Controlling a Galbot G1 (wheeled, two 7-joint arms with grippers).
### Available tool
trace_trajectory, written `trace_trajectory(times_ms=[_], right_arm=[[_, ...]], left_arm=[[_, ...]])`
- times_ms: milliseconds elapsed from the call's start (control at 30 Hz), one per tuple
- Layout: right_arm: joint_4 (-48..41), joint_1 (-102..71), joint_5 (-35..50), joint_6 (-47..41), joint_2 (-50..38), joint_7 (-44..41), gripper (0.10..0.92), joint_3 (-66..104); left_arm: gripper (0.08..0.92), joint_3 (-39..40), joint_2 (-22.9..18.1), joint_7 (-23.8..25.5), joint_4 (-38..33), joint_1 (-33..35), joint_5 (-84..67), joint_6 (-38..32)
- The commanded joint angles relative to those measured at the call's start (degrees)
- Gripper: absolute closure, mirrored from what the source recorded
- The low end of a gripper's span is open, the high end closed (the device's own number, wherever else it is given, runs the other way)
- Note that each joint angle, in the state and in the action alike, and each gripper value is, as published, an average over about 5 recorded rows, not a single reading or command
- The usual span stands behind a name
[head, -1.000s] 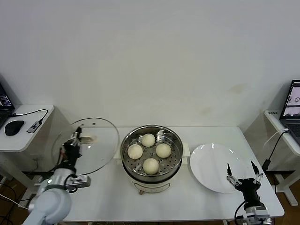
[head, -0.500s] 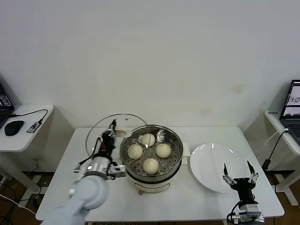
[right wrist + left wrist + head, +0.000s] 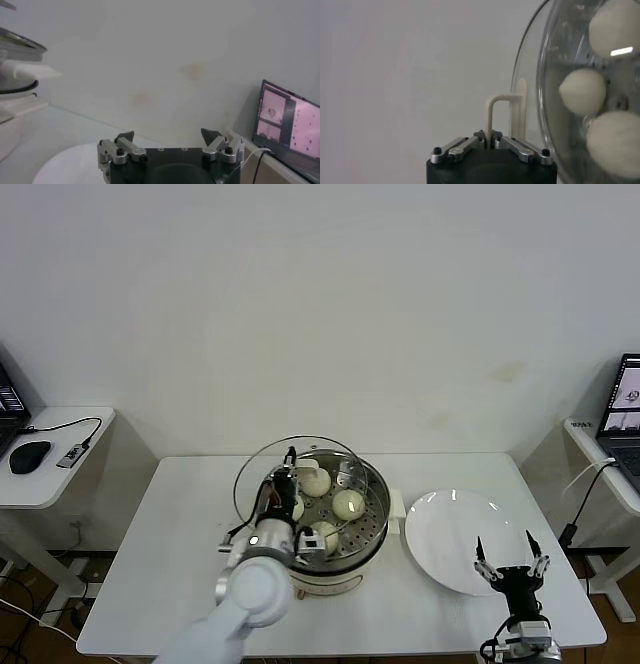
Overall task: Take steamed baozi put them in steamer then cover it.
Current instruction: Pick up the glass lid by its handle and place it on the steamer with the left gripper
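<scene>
Steamer (image 3: 335,529) mid-table (image 3: 180,524), four baozi (image 3: 347,504) inside, cover (image 3: 300,474) above its left side, plate (image 3: 450,534) to the right

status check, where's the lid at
Left gripper shut on lid handle, lid tilted over steamer. Four buns inside. Right gripper open, idle by plate.

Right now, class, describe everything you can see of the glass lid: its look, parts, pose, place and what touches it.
The glass lid is round and clear with a thin metal rim and a cream-white bar handle at its centre. It is tilted, held in the air over the left part of the steamer, not seated on it. The left claw is shut on the handle. Through the glass, the baozi show.
</scene>
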Motion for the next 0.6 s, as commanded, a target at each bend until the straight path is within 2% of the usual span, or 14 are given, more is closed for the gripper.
trace_trajectory(times_ms=[33,600], right_arm=[[-0.5,0.3,-0.8,0.3,0.1,0.1,0.203,-0.3],[-0.7,0.1,-0.2,0.5,-0.5,0.1,0.203,-0.2]], left_arm=[[0.859,3.3,-8.3,1.2,3.2,-0.3,5.3,0.7],[0.859,2.7,-8.3,0.4,5.3,2.2,6.8,0.1]])
